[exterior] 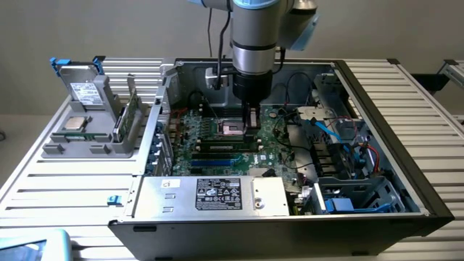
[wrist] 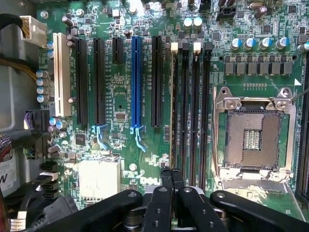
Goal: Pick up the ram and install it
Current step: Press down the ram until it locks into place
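Hovering shut pincer, glossy green mobo

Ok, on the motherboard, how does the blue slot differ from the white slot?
Colour: the blue slot is bright blue, the white slot cream white. Length: the blue slot runs longer than the white slot. Position: the white slot lies outermost, beside cables; the blue slot lies between black slots. Both are empty and run parallel.
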Tool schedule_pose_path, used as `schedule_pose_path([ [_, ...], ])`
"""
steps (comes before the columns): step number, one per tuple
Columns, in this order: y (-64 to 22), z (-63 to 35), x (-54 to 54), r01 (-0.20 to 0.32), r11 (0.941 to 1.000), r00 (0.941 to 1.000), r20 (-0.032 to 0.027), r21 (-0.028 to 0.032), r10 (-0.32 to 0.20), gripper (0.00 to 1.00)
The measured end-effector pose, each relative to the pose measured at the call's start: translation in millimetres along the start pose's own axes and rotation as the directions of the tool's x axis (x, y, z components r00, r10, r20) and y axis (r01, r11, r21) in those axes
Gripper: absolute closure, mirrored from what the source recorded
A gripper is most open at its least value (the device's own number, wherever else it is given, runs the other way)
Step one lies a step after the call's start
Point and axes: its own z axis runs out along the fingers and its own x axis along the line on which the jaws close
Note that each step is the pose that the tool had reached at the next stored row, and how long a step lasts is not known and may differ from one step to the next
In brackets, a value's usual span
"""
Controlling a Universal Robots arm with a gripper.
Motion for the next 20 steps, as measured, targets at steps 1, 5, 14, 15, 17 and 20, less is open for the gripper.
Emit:
schedule_pose_path([
  [1,-0.2,0.6,-0.1,0.000,1.0000,1.0000,0.0008,-0.0001,0.000,0.89],
  [5,-0.2,2.0,-0.3,0.000,1.0000,0.9999,0.0119,-0.0001,0.000,0.89],
  [14,0.0,2.8,0.8,0.000,1.0000,0.9999,0.0160,-0.0001,0.000,0.89],
  [15,0.0,2.8,0.8,0.000,1.0000,0.9999,0.0160,-0.0001,0.000,0.89],
  [17,0.1,2.9,1.1,0.000,1.0000,0.9999,0.0160,-0.0001,0.000,0.89],
  [20,0.3,4.0,1.0,0.000,1.0000,0.9999,0.0160,-0.0001,0.000,0.89],
])
